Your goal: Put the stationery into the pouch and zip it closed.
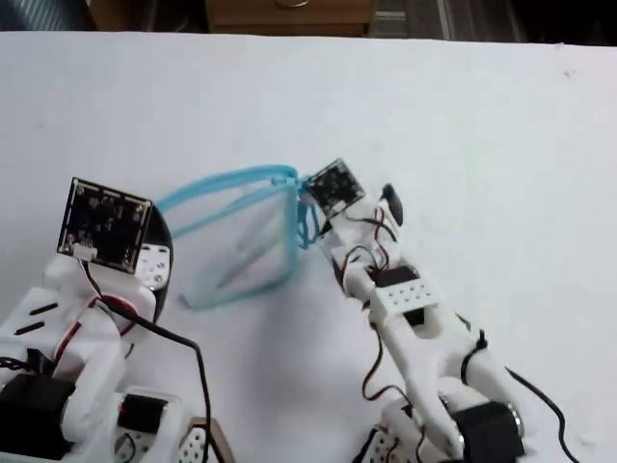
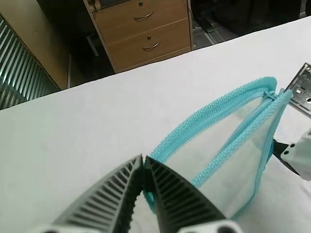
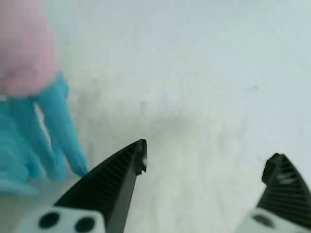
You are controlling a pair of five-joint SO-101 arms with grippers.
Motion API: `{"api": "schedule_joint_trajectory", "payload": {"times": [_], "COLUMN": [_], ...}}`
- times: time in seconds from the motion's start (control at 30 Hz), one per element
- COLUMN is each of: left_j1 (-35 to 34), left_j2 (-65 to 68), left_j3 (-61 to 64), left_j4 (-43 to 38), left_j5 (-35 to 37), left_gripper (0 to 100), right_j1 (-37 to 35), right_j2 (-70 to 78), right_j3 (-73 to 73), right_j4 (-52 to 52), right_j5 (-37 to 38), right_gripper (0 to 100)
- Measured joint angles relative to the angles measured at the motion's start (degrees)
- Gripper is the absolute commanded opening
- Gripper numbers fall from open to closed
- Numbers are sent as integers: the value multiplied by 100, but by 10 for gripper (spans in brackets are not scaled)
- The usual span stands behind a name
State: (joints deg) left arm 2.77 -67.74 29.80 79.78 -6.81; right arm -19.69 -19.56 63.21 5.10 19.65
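From above, the pouch (image 1: 241, 241) lies about midway between the tabletop's (image 1: 463, 116) side edges, a little nearer its far edge than its near one. My left arm (image 1: 77, 328) is at one end of it and my right arm (image 1: 415, 328) at the other. The blue zip (image 1: 231, 183) gapes, so the mouth is open; I cannot tell whether any stationery is inside. From my left wrist, my left fingers (image 2: 144, 167) are pinched tight on the zip's end, and the two toothed rows spread away from them and meet again at the slider (image 2: 270, 92) at the far end. From my right wrist, my right fingers (image 3: 209, 153) stand wide with nothing between them. The blue pull tab (image 3: 58, 131) hangs just beside one finger, outside the gap, under a pink blur I cannot identify. I judge the step in hand to be the zipping. To do it well I should shift my right fingers sideways until the tab sits squarely between them, then close on it. Next I would draw it straight along the zip toward my left fingers, with the left grip firm so the rows stay taut and do not bunch. The tabletop is plain white and smooth, so the pouch would slide if not anchored. Beyond its far edge is a wooden drawer unit (image 2: 146, 34) in a dim room.
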Motion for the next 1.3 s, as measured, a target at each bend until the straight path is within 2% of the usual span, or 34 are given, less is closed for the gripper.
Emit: {"api": "schedule_joint_trajectory", "payload": {"times": [0.13,0.33,0.57,0.83,1.0,1.3], "left_j1": [0,0,-211,-343,-369,-369], "left_j2": [0,0,0,0,0,0], "left_j3": [0,0,0,0,0,0], "left_j4": [0,0,0,0,0,0], "left_j5": [0,0,0,0,0,0], "left_gripper": [22,22,22,22,22,22], "right_j1": [-35,-105,-202,-1046,-1108,-1178], "right_j2": [132,141,-879,-2532,-2655,-2655], "right_j3": [18,35,835,1679,1688,1688], "right_j4": [-413,-466,-422,-413,-580,-624], "right_j5": [-554,-818,-853,-853,-853,-853], "right_gripper": [375,375,375,382,481,483]}}
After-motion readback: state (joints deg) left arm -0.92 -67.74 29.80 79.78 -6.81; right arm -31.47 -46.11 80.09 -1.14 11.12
